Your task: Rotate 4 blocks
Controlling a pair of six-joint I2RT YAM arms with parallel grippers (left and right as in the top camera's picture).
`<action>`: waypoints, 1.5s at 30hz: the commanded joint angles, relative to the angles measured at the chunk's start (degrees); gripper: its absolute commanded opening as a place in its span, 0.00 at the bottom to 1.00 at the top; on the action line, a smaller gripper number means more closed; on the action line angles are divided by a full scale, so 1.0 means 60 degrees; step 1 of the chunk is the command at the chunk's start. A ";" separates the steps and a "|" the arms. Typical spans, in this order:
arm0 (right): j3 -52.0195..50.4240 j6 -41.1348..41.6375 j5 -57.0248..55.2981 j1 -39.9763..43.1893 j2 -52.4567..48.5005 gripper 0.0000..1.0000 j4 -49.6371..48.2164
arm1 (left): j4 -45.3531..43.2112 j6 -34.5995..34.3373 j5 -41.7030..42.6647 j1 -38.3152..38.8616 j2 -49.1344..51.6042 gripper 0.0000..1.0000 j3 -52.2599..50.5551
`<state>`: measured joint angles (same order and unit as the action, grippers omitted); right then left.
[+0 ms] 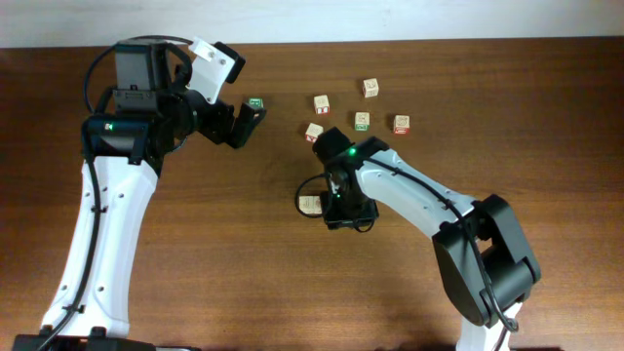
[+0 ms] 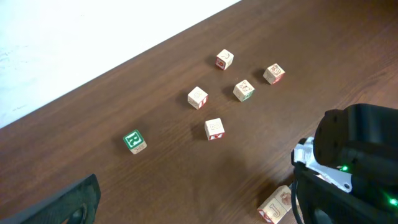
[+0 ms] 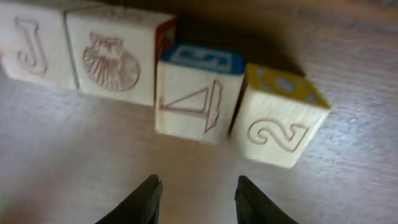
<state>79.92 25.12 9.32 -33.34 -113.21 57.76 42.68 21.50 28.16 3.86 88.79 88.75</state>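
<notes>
Four blocks [image 3: 186, 102] in a row just ahead of right tool [image 3: 198, 190]; jaws apart.

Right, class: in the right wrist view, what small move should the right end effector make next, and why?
Probably ease the right end effector forward to straddle the 4 block. Its fingers stand apart, empty, lined up with that block but short of it. The shell block and the 2 block sit close beside it, so go slowly.

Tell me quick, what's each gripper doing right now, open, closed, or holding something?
Left gripper: open, holding nothing.
Right gripper: open, empty, just short of the pale wooden 4 cube.
</notes>
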 commanded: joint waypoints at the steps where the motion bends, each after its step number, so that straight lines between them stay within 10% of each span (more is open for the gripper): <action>1: -0.0160 0.0226 -0.0867 -0.0193 0.0044 0.40 -0.0124 | -0.0022 0.0084 0.0160 0.0004 0.0058 0.99 0.0200; 45: -0.0215 0.0219 -0.1260 -0.0189 -0.0117 0.39 -0.1009 | -0.0022 0.0084 0.0160 0.0004 0.0058 0.99 0.0200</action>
<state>79.26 25.74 2.79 -34.09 -113.21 52.12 42.68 21.52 28.16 3.86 88.79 88.75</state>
